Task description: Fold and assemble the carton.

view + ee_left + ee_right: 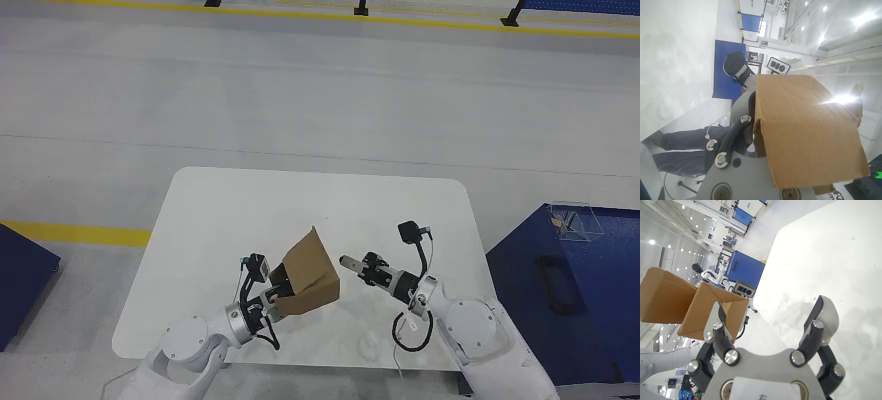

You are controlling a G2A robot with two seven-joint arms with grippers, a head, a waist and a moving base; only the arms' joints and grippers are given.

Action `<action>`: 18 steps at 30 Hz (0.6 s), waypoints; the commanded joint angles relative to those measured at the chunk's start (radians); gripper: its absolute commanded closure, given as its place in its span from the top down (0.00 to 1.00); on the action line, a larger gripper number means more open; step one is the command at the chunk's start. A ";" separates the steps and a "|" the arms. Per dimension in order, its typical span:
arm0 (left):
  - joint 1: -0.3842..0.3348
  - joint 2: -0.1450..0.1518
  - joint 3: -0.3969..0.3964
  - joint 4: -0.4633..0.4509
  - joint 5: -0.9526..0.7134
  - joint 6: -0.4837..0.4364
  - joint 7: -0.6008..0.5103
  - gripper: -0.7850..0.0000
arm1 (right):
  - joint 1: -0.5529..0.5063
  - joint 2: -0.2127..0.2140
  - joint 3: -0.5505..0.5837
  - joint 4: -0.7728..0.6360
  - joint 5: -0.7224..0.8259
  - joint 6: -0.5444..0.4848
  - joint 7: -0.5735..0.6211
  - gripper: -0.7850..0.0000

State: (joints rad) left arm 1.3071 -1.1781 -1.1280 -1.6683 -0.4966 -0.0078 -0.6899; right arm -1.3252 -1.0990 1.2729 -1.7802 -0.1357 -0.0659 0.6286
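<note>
**Top view**
- Desk (320, 200): white, rounded corners, middle of the frame.
- Carton (308, 272): brown cardboard, partly opened and tilted, at lower centre of the frame over the near part of the desk.
- Left gripper (272, 293): at the carton's lower-left edge, fingers clenched on the cardboard.
- Right gripper (351, 263): just right of the carton and apart from it, fingers released and pointing toward it.
- Cabinet (560, 290): blue, at the right edge of the frame beside the desk, with a small clear box (572, 220) on top.
- Yellow line (80, 234): on the floor at the left of the frame.

**Left wrist view**
- Carton (804, 123): a broad brown panel close against the camera, covering most of the gripper.
- One of the dark fingers (735, 130) shows close against the carton's bent corner.
- Cabinet (727, 70): blue, in the room behind.

**Right wrist view**
- Right gripper (769, 306): fingers (827, 311) spread wide with nothing between them.
- Carton (696, 308): beyond one finger, held up off the desk, its open end and folded flaps facing the camera.
- Desk (819, 256): white surface beneath the other finger.
- Cabinet (745, 268): blue, past the desk's edge.
</note>
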 commanded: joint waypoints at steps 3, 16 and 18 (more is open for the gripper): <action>0.000 0.000 -0.002 0.000 -0.001 0.000 -0.002 0.00 | 0.007 -0.002 -0.020 0.016 -0.002 0.011 0.019 1.00; -0.003 -0.002 0.001 0.002 -0.001 0.002 -0.003 0.00 | 0.053 -0.015 -0.083 0.040 0.029 0.001 0.030 1.00; -0.004 -0.003 0.001 0.003 -0.004 0.003 -0.003 0.00 | 0.060 -0.016 -0.090 0.045 0.027 0.002 0.029 1.00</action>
State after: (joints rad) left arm 1.3033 -1.1805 -1.1269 -1.6663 -0.4986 -0.0054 -0.6927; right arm -1.2685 -1.1147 1.1858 -1.7371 -0.1069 -0.0644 0.6584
